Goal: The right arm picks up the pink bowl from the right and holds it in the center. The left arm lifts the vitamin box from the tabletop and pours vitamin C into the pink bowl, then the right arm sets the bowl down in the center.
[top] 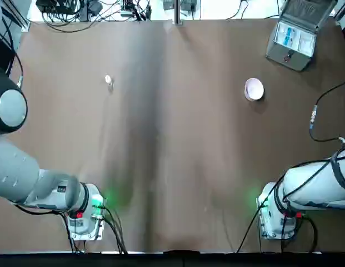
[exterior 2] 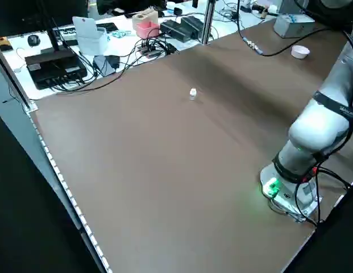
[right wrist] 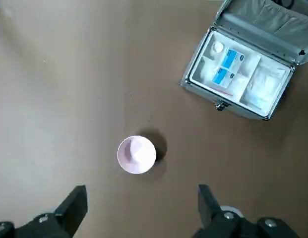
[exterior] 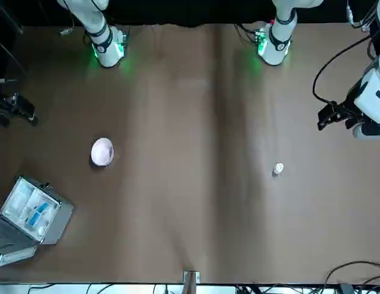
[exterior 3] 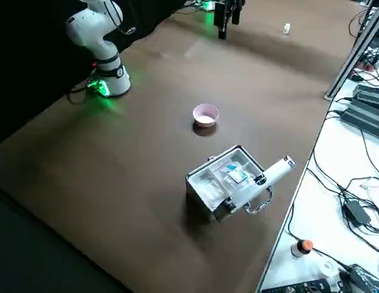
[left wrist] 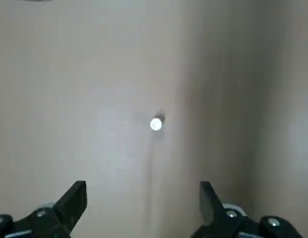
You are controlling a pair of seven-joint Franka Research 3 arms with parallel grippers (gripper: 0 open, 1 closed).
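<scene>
Both arms raised at the table's sides, nothing grasped yet.
Small round pale pink bowl (right wrist: pixel 136 154) sits right, tiny whitish vitamin box (left wrist: pixel 155 123) left; right gripper (right wrist: pixel 139 210) and left gripper (left wrist: pixel 141 208) hover wide open, empty, each seemingly aimed at its target.

You have one pink bowl (top: pixel 254 89) on the tabletop (top: pixel 172 156), one vitamin box (top: pixel 108 80), and one grey hinged case (top: pixel 294 34), lid open. Two arms: the left arm (top: pixel 28 178) and the right arm (top: pixel 319 186). Two grippers, left gripper (left wrist: pixel 143 203) and right gripper (right wrist: pixel 142 204), each with fingers spread.
</scene>
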